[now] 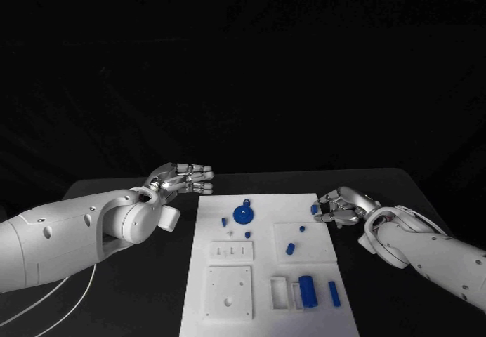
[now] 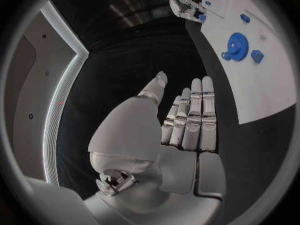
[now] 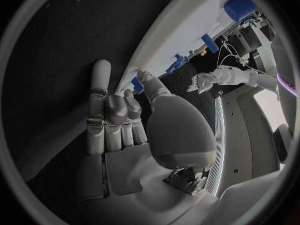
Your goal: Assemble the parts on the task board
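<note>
Where black table [image 1: 121,193] spreads, white task board [image 1: 265,295] mid

Left arm [image 1: 71,235] enters from 8 o'clock in the head view. Left hand [image 1: 182,178] is raised with fingers [image 2: 195,117] extended side by side, holding nothing. Right arm [image 1: 430,256] enters from 4 o'clock. Right hand [image 1: 339,208] reaches for a small blue part [image 3: 137,84] with thumb and curled fingers [image 3: 119,116].

White rounded arms [image 1: 61,239], segmented silver robot hands [image 2: 187,120] (thin white cables alongside)
</note>
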Robot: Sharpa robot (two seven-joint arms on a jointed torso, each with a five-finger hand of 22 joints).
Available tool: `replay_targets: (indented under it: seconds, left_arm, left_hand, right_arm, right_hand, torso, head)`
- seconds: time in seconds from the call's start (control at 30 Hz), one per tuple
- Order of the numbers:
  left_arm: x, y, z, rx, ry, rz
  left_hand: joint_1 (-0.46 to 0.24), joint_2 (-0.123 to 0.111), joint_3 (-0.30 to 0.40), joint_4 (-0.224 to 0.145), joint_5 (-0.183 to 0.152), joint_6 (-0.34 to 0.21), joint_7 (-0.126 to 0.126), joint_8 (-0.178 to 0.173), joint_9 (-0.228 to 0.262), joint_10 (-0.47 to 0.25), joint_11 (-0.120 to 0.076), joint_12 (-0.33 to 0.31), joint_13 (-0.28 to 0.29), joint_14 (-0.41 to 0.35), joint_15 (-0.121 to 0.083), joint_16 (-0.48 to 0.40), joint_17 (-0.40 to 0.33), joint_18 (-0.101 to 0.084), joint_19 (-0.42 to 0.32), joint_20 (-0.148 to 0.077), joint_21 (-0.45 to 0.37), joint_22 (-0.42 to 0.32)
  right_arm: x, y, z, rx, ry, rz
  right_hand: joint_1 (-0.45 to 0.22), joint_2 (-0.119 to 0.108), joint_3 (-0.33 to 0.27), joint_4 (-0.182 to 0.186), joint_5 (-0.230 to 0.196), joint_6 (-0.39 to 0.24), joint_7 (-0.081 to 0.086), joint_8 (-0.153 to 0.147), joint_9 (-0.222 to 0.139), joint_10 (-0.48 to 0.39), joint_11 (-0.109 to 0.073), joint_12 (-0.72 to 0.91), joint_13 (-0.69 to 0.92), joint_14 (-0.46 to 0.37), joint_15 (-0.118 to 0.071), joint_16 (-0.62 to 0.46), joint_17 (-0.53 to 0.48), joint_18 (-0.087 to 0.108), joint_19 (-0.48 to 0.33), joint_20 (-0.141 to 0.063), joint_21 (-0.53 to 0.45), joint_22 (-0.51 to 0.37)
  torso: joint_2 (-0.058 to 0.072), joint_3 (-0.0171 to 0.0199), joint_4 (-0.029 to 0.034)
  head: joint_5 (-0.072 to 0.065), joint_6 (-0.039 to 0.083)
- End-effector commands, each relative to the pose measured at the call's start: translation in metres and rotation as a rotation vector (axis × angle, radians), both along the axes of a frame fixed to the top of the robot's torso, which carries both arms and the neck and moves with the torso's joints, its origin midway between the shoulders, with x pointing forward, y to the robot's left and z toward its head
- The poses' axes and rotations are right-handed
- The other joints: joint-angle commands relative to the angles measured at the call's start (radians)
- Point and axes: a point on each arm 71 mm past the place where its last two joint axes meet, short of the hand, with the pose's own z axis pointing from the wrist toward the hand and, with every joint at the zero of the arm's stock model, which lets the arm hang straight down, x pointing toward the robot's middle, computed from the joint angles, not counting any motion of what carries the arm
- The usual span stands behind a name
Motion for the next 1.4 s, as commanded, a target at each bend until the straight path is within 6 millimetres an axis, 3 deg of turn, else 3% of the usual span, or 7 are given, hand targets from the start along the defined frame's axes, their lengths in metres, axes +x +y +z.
replay_targets:
  seconds: [0.03, 0.37, 0.67, 0.83, 1.27, 1.4]
  left_arm:
    - [-0.0007, -0.0032, 0.0015, -0.008, -0.012, -0.02]
    - [-0.0012, -0.003, 0.0014, -0.007, -0.01, -0.02]
    - [-0.0013, -0.0032, 0.0013, -0.006, -0.008, -0.021]
    - [-0.0012, -0.003, 0.0012, -0.005, -0.006, -0.021]
    - [-0.0014, -0.0028, 0.001, -0.003, -0.004, -0.022]
    - [-0.0014, -0.0028, 0.0009, -0.002, -0.003, -0.023]
  left_hand:
    - [0.001, 0.004, 0.0, -0.007, -0.006, -0.007, -0.004, -0.003, -0.001, 0.005, 0.002, 0.005, 0.001, -0.006, 0.004, -0.002, 0.001, -0.009, -0.009, 0.0, 0.004, -0.001]
    - [0.001, 0.004, 0.0, -0.007, -0.006, -0.007, -0.004, -0.003, -0.001, 0.005, 0.002, 0.005, 0.001, -0.006, 0.004, -0.002, 0.001, -0.009, -0.009, 0.0, 0.004, -0.001]
    - [0.001, 0.004, -0.001, -0.007, -0.006, -0.008, -0.003, -0.003, -0.001, 0.004, 0.002, 0.005, 0.001, -0.006, 0.004, -0.002, 0.001, -0.009, -0.009, 0.0, 0.004, -0.001]
    - [0.002, 0.004, -0.001, -0.007, -0.006, -0.011, -0.003, -0.003, -0.001, 0.003, 0.002, 0.005, 0.001, -0.006, 0.004, -0.002, 0.001, -0.009, -0.01, 0.0, 0.005, -0.001]
    - [0.004, 0.004, 0.0, -0.007, -0.006, -0.013, -0.003, -0.003, -0.001, 0.003, 0.002, 0.005, 0.001, -0.006, 0.004, -0.002, 0.001, -0.009, -0.01, 0.0, 0.005, -0.001]
    - [0.004, 0.004, 0.0, -0.007, -0.006, -0.013, -0.003, -0.003, -0.001, 0.003, 0.002, 0.005, 0.001, -0.006, 0.004, -0.002, 0.001, -0.009, -0.01, 0.0, 0.005, -0.001]
  right_arm:
    - [0.0003, 0.0023, -0.0014, -0.001, -0.004, 0.007]
    - [0.0012, 0.0057, -0.0034, 0.0, 0.0, 0.012]
    - [0.0014, 0.0085, -0.0041, 0.003, 0.004, 0.02]
    - [0.0016, 0.0096, -0.0044, 0.005, 0.004, 0.023]
    - [0.0021, 0.0108, -0.0041, 0.009, -0.006, 0.016]
    - [0.0023, 0.0108, -0.0038, 0.013, -0.012, 0.009]
  right_hand:
    - [-0.003, 0.008, 0.007, -0.003, -0.008, 0.008, 0.0, -0.001, -0.001, 0.007, 0.0, 0.006, 0.002, 0.004, 0.001, 0.005, 0.002, 0.018, 0.034, 0.002, 0.0, 0.0]
    - [-0.007, 0.023, 0.021, -0.014, -0.031, 0.016, -0.001, -0.002, -0.001, 0.009, 0.0, 0.009, 0.006, 0.004, 0.0, 0.005, 0.006, 0.018, 0.033, 0.002, -0.001, 0.007]
    - [-0.016, 0.039, 0.071, -0.03, -0.085, 0.044, -0.007, -0.001, -0.001, 0.013, -0.002, 0.014, 0.012, 0.005, -0.002, 0.008, 0.013, 0.016, 0.033, 0.0, -0.002, 0.017]
    - [-0.018, 0.052, 0.108, -0.039, -0.137, 0.064, -0.011, -0.002, -0.001, 0.017, -0.004, 0.019, 0.016, 0.006, -0.004, 0.01, 0.017, 0.014, 0.033, -0.001, -0.002, 0.023]
    - [-0.028, 0.072, 0.153, -0.04, -0.174, 0.125, -0.029, 0.0, 0.005, 0.022, -0.012, 0.023, 0.022, 0.007, -0.01, 0.013, 0.023, 0.007, 0.032, -0.007, -0.004, 0.034]
    - [-0.025, 0.095, 0.187, -0.035, -0.229, 0.152, -0.035, 0.0, 0.01, 0.027, -0.016, 0.025, 0.025, 0.008, -0.015, 0.015, 0.027, 0.001, 0.033, -0.012, -0.006, 0.037]
  torso:
    - [0.0, -0.0003, 0.0008]
    - [-0.001, 0.0004, -0.003]
    - [-0.001, 0.0011, -0.0018]
    - [-0.001, 0.0011, -0.0026]
    - [-0.002, 0.0005, -0.0022]
    - [-0.002, 0.0005, -0.0026]
  head:
    - [0.002, -0.002]
    - [0.006, -0.003]
    - [0.006, -0.005]
    - [0.006, -0.005]
    - [0.006, -0.007]
    - [0.006, -0.006]
